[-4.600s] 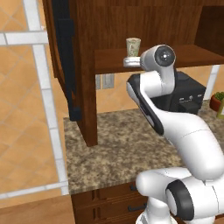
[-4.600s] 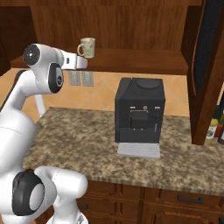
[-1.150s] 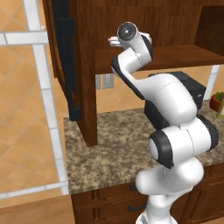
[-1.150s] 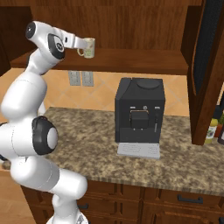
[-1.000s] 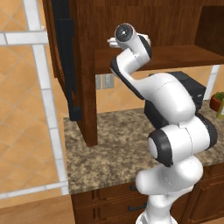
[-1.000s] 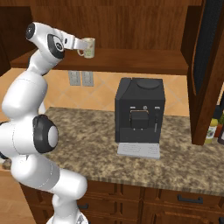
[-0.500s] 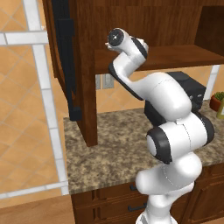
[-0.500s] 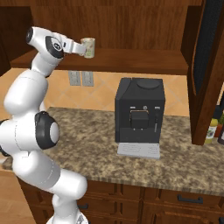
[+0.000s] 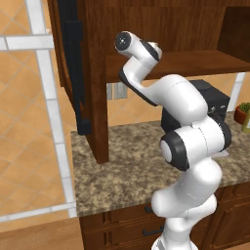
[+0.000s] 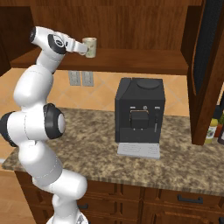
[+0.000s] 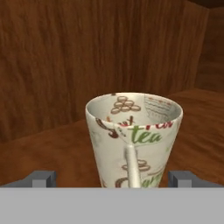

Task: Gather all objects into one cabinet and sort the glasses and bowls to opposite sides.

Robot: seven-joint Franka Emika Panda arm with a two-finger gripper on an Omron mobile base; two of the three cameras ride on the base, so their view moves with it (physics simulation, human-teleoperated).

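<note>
A black coffee machine (image 10: 140, 117) stood upright on the speckled stone worktop (image 10: 100, 144), toward its back edge, with a pale drip tray (image 10: 139, 150) at its foot. Two wall sockets (image 10: 81, 78) were set in the tan tiled wall (image 10: 105, 94) behind the worktop's left part. Bottles (image 10: 213, 129) stood at the worktop's right end. Dark wood drawers (image 10: 175, 203) with black handles ran beneath its front edge. A potted plant (image 9: 242, 110) sat near the far right corner.

I see the arm raised high, wrist level; gripper (image 11: 112, 179) jaws spread wide, fingertips (image 11: 43, 178) apart.
</note>
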